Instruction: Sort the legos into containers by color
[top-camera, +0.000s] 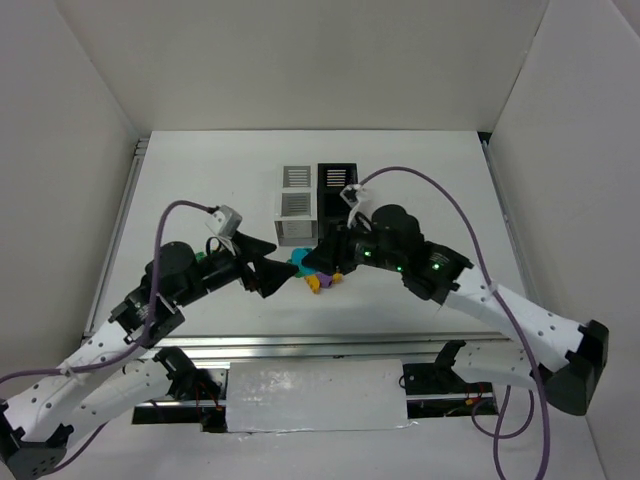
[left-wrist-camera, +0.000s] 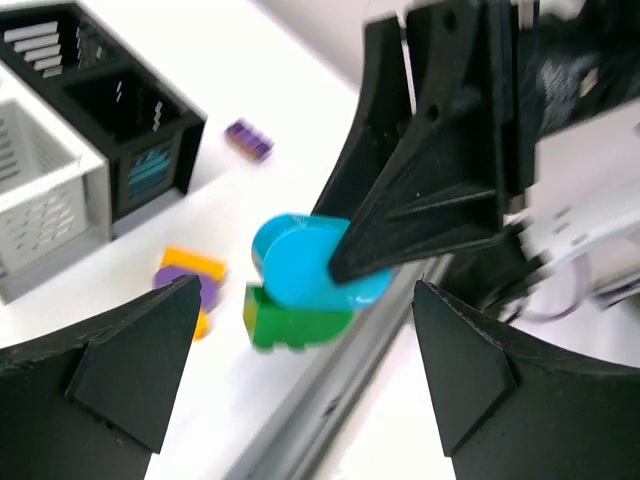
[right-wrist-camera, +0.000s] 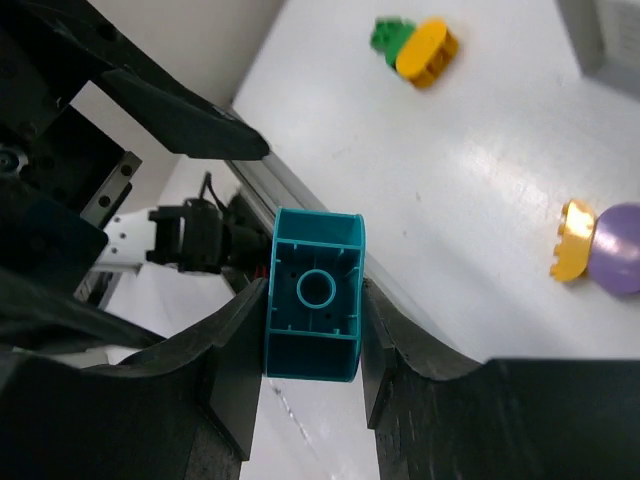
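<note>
Right gripper (right-wrist-camera: 313, 312) is clamping a teal lego (right-wrist-camera: 315, 290) between its fingers, holding it between the two arms, near the front of the containers (top-camera: 297, 205). Left gripper (left-wrist-camera: 302, 295) is facing it with jaws wide apart, gripping nothing. Yellow and purple legos (top-camera: 318, 282) are lying loose on the table (top-camera: 200, 180).

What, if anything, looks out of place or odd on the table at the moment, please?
Nothing is spilled or damaged. The only oddity is crowding: the open left pincer faces the right pincer, shut on a teal brick, over the loose bricks by the containers.
</note>
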